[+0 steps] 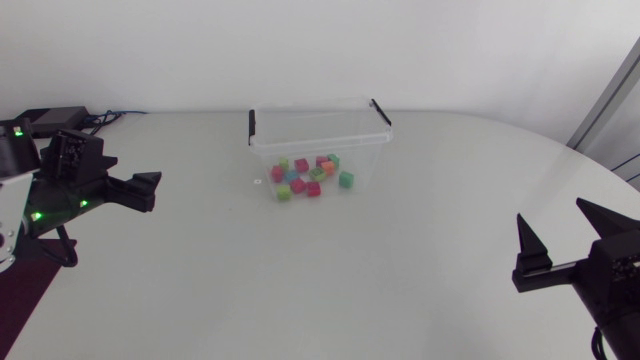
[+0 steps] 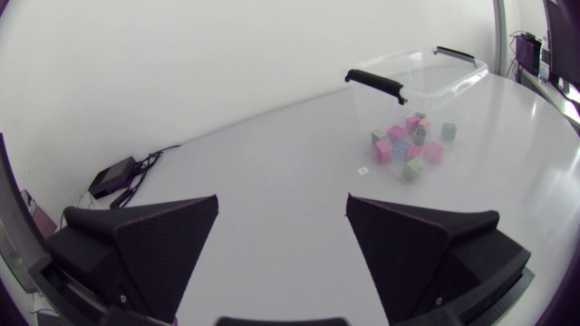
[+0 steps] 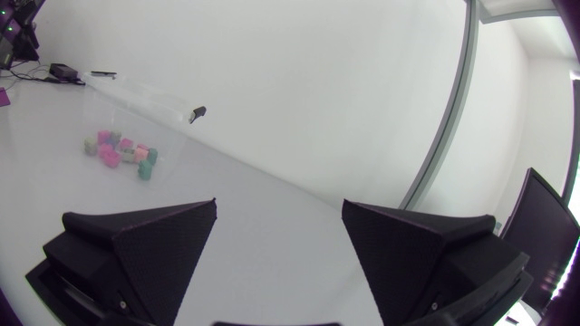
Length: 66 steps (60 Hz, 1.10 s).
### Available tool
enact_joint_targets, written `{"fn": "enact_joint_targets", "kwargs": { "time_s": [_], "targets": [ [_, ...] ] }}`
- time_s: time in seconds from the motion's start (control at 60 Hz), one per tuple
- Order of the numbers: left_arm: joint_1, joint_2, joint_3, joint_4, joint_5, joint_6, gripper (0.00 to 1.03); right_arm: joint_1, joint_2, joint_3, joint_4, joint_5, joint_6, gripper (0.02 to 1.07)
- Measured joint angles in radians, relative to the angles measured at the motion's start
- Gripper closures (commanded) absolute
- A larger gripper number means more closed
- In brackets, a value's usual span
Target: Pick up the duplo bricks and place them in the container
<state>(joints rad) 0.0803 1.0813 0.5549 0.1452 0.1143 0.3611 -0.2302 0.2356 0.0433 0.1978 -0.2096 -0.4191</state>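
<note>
Nearest, at four o'clock, the right gripper [image 1: 552, 212] hangs well above the table [image 1: 300, 290], fingers spread wide with nothing between them, its arm cut off by the view's edge. At nine o'clock the left gripper [image 1: 147, 192] is likewise released and empty. Broad bare tabletop lies between the two. Out at twelve o'clock stands one clear container [image 1: 318, 143], lid off, with two black handles [image 1: 381, 111]. The duplo bricks [image 1: 305, 176] are inside on its floor, roughly a dozen in green, red, pink, orange and blue; they crowd together, so the exact count is uncertain.
</note>
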Motion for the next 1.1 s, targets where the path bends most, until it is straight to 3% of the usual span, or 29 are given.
{"fn": "enact_joint_targets", "kwargs": {
  "time_s": [0.283, 0.567, 1.1],
  "targets": [
    [-0.004, -0.196, -0.076, -0.001, 0.0, -0.022, 0.05, 0.0, -0.209, -0.021, -0.146, 0.0, -0.01, 0.07],
    [-0.003, -0.364, -0.139, -0.073, 0.0, -0.048, 0.05, 0.0, -0.205, -0.021, -0.154, 0.001, -0.015, 0.07],
    [0.008, -0.621, -0.287, -0.077, -0.012, -0.105, 0.06, 0.015, -0.145, -0.021, -0.169, 0.043, -0.007, 0.07]
  ]
}}
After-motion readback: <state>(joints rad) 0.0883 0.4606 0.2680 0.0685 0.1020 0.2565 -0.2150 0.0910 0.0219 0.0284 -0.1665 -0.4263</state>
